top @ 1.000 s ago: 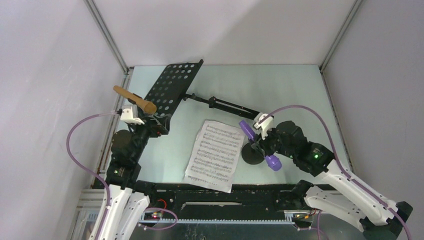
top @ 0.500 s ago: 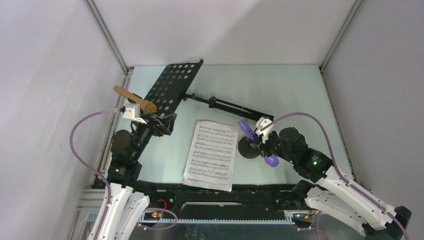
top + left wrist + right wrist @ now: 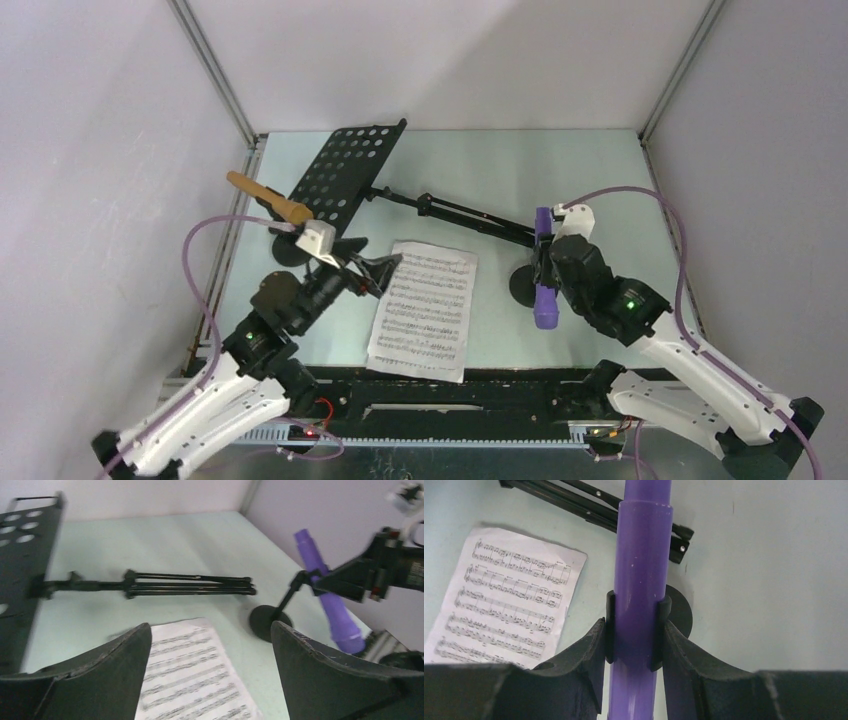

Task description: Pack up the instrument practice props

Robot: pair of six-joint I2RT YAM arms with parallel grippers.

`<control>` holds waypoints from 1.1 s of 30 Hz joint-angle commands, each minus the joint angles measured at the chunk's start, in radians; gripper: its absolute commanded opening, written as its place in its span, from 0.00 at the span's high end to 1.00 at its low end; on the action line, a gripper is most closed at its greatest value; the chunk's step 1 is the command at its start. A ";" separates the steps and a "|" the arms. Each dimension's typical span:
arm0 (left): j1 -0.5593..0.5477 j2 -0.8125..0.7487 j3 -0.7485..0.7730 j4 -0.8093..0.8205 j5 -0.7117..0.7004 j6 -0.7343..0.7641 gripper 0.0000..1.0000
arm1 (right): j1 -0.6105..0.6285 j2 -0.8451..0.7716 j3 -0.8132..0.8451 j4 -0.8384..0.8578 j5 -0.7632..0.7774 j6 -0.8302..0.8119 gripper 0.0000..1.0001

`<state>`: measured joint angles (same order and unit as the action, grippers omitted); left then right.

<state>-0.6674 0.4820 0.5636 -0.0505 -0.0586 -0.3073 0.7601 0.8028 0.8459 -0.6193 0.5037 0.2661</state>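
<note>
Right pincer (image 3: 634, 630) grips purple microphone (image 3: 642, 555), right of sheet music (image 3: 425, 305). Left pincer (image 3: 210, 629) wide open, empty, at sheet music's far-left corner.

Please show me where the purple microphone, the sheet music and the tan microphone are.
purple microphone (image 3: 641, 555): right wrist view, on its shaft.
sheet music (image 3: 425, 305): top external view, centre of the page.
tan microphone (image 3: 268, 198): top external view, middle of its body.

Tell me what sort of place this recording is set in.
Probably a robot lab test cell: a pale green tabletop boxed in by plain grey wall panels on aluminium frame posts, with staged props: a black perforated music rack, a white sheet-music page, a purple toy microphone.
</note>
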 commanded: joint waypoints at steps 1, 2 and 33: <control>-0.266 0.144 0.007 0.160 -0.268 0.053 0.06 | 0.018 0.022 0.055 -0.047 0.127 0.364 1.00; -0.342 0.195 0.019 0.186 -0.299 0.070 0.05 | 0.025 0.032 0.055 -0.061 0.130 0.405 1.00; -0.680 0.927 0.283 0.506 -0.312 -0.243 0.00 | -0.050 -0.241 0.055 -0.238 0.052 0.540 0.03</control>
<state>-1.3197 1.3342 0.7879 0.4328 -0.3370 -0.4740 0.7330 0.5594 0.8749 -0.8238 0.5655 0.8146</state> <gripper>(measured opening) 0.996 0.968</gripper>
